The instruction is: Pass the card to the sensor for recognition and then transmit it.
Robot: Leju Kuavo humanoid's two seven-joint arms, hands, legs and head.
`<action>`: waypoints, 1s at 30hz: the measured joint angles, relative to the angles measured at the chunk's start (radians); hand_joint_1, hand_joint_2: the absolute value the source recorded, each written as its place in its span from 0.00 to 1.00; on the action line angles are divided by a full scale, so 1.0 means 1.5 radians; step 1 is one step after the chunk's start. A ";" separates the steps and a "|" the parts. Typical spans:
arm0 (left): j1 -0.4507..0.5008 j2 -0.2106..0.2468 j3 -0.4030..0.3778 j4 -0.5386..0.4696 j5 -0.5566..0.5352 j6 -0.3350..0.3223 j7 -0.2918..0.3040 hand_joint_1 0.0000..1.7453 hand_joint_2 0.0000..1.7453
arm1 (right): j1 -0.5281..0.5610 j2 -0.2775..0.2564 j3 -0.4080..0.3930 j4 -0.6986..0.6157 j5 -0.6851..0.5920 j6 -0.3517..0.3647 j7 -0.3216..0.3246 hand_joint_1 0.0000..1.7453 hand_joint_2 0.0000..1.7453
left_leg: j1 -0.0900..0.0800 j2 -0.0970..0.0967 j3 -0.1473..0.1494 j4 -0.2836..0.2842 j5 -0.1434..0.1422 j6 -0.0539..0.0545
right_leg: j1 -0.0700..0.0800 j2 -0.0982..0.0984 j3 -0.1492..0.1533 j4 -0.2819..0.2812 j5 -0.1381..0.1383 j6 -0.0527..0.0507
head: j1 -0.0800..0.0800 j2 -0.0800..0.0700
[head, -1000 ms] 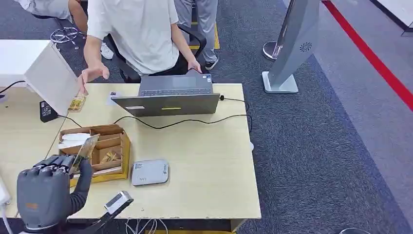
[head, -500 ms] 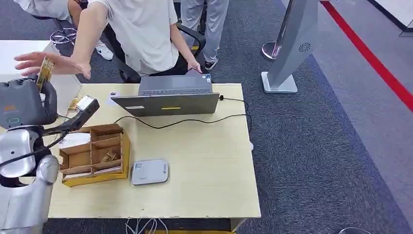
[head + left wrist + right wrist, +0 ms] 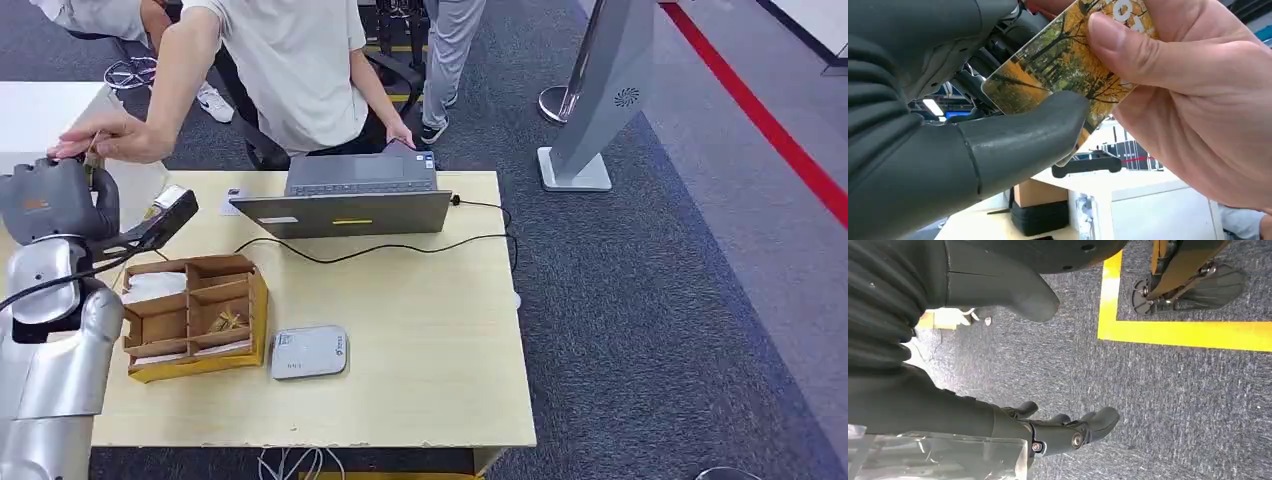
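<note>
Lowered slightly, left robot hand (image 3: 948, 145) pinches card (image 3: 1058, 70) that person's hand (image 3: 1198, 100) now grips too.

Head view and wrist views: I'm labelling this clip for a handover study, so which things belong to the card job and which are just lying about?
Part of the job:
- card, pinched by the left hand
- person's hand gripping the card's other end
- grey sensor on the table

Lying about:
- laptop
- black cable
- yellow box
- right hand, open, hanging over the floor
</note>
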 joint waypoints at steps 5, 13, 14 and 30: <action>-0.002 -0.003 0.002 0.011 0.000 0.000 0.000 1.00 1.00 | 0.000 0.000 0.000 0.000 0.000 0.000 0.000 0.00 1.00 | 0.000 0.000 0.000 0.000 0.000 0.000 | 0.000 0.000 0.000 0.000 0.000 0.000 | 0.000 0.000; -0.003 -0.009 0.012 0.023 0.016 0.029 -0.024 0.00 1.00 | 0.000 0.000 0.000 0.001 0.000 0.000 0.000 0.00 1.00 | 0.000 0.000 0.000 0.000 0.000 0.000 | 0.000 0.000 0.000 0.000 0.000 0.000 | 0.000 0.000; -0.001 -0.009 0.014 0.023 0.021 0.041 -0.032 0.00 1.00 | 0.000 0.000 0.000 0.001 0.000 0.000 0.000 0.00 1.00 | 0.000 0.000 0.000 0.000 0.000 0.000 | 0.000 0.000 0.000 0.000 0.000 0.000 | 0.000 0.000; 0.109 -0.009 0.021 -0.172 0.082 0.037 -0.082 0.00 1.00 | 0.002 0.000 0.000 0.001 -0.005 0.000 0.010 0.00 1.00 | 0.000 0.000 -0.001 0.000 0.000 0.000 | 0.000 0.000 0.000 0.000 0.000 0.001 | 0.000 0.000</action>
